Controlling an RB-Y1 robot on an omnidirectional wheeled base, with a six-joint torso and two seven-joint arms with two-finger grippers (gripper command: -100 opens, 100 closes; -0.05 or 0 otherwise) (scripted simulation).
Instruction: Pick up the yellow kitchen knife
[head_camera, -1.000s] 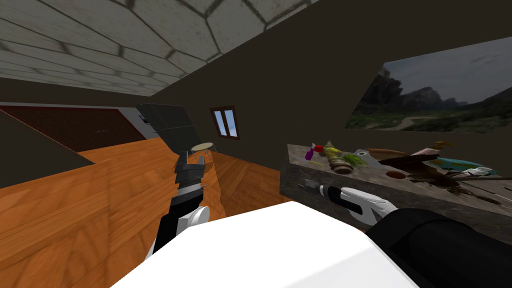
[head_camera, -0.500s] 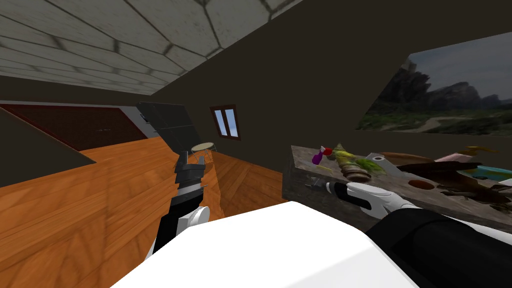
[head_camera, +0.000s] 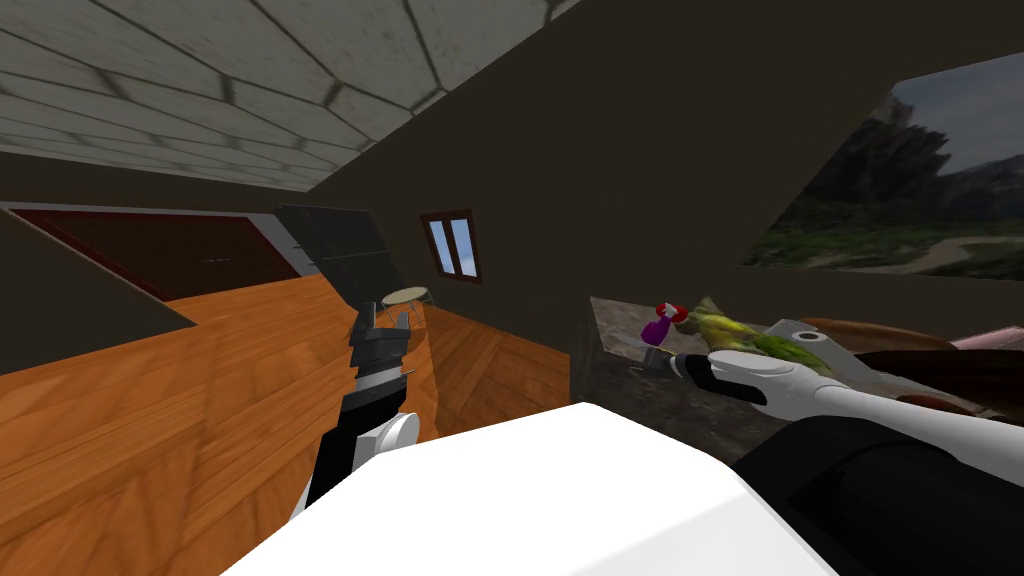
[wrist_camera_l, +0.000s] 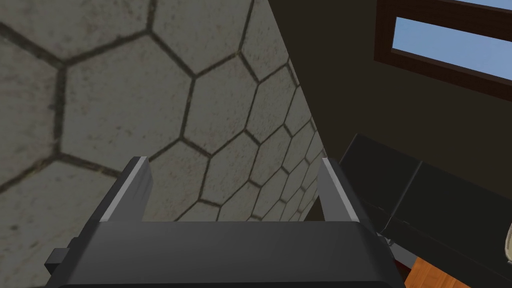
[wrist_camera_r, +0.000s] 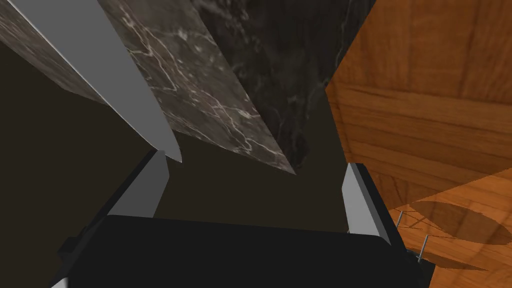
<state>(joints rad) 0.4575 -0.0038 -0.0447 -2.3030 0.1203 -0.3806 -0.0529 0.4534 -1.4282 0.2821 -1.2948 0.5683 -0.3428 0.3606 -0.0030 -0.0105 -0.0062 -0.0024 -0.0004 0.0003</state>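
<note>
- Left gripper (wrist_camera_l: 232, 165) is pointing up over the wooden floor (head_camera: 200, 400), well apart from the counter (head_camera: 600, 375). Its fingers are standing wide apart, holding nothing.
- Stone-topped counter is sitting off to the right, cluttered. A purple spray bottle (head_camera: 658, 327) is standing near its near corner.
- Right gripper (wrist_camera_r: 255, 160) is reaching in at that corner, just beside the bottle. Its fingers are spread full width, gripping nothing.
- Knife (wrist_camera_r: 110, 75): a flat light grey blade is running along the counter top, its tip ending just beside one right finger. Can't tell if they're touching, or where the handle is lying.
- Handling, my guess: light, rigid, slick thin blade with a sharp edge. It's lying flat on hard stone, so fingers are getting little clearance underneath.
- Grip call: I'm expecting the handle to be the spot, pinched across its width near the blade for balance. Clamping the bare blade is risking a slip.
</note>
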